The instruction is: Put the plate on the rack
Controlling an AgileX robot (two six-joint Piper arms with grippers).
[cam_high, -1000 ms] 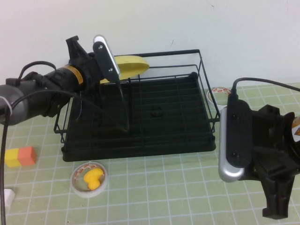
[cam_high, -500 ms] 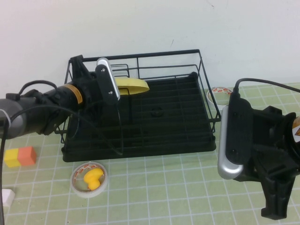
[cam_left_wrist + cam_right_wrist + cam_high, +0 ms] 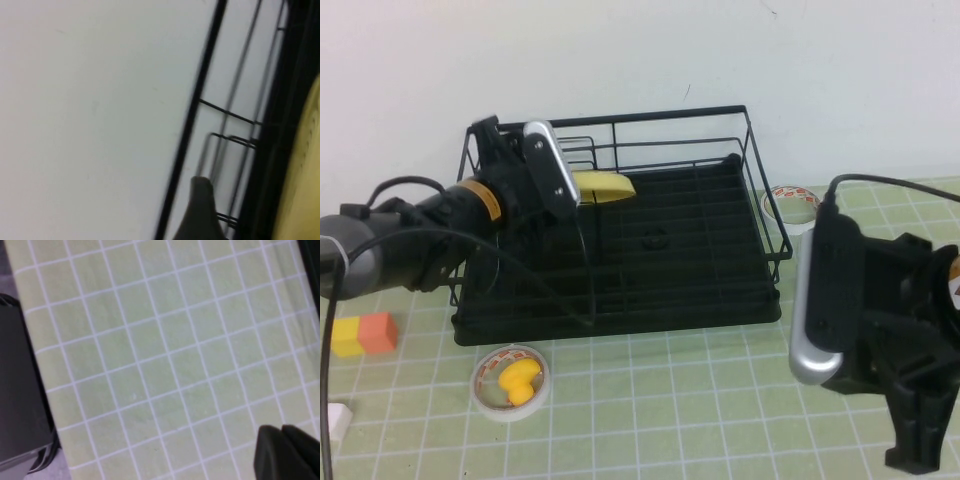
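Observation:
The black wire rack (image 3: 740,260) stands at the back middle of the green grid mat. The pale-yellow plate (image 3: 604,186) is tilted inside the rack near its back left corner, just below the top rail. My left gripper (image 3: 580,189) reaches over the rack's left side and is open beside the plate's edge. In the left wrist view the plate (image 3: 306,170) fills one side, with one dark fingertip (image 3: 200,210) and the rack's wires (image 3: 200,100) against the white wall. My right gripper (image 3: 920,440) hovers over the mat at the front right, shut and empty (image 3: 282,450).
A white tape ring with a yellow piece (image 3: 510,380) lies in front of the rack's left corner. Orange and yellow blocks (image 3: 365,333) sit at the left edge. Another tape ring (image 3: 792,203) lies right of the rack. A white wall is close behind.
My left gripper has lowered the plate from above the rack's top rail down into the back left of the rack. The right arm has shifted slightly to the right.

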